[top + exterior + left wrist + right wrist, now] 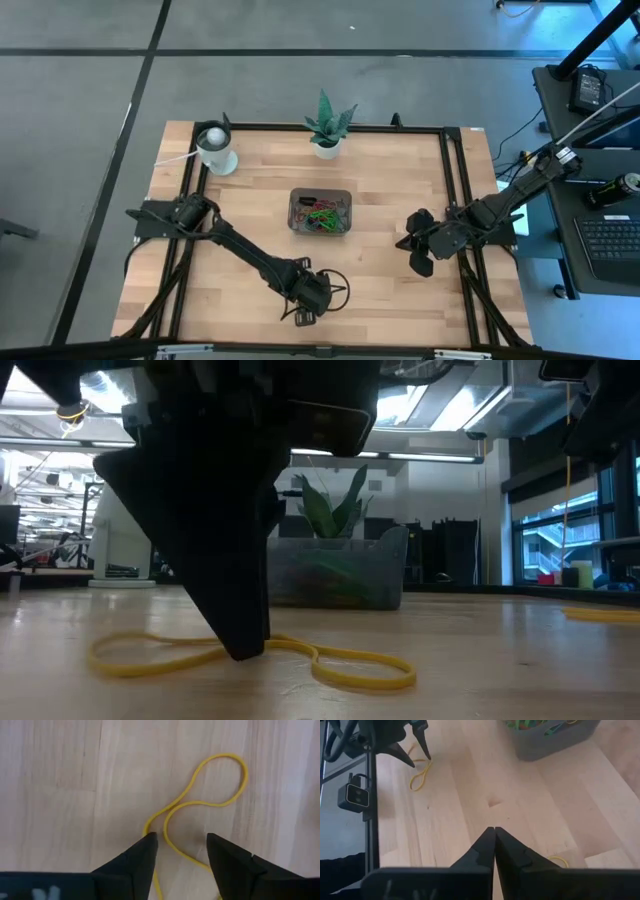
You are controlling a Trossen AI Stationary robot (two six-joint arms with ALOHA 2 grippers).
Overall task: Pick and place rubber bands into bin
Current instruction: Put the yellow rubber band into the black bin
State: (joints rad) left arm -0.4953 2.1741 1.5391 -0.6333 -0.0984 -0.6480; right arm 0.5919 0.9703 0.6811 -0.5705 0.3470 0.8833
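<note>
Two dark jointed arms — black, pointed, wedge-shaped fingers (pixel 142 865) — looping black cables.

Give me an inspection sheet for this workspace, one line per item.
Surface: wooden table, black frame.
Job's things: bin at centre holding coloured rubber bands; yellow rubber band on the wood; another yellow band beside the right gripper.
Clutter: potted plant, white lamp at the far edge.
Grippers: left gripper open, straddling the yellow rubber band; right gripper shut, empty.
Cables: black loop by the left gripper.
Surroundings: laptop desk on the right.
</note>
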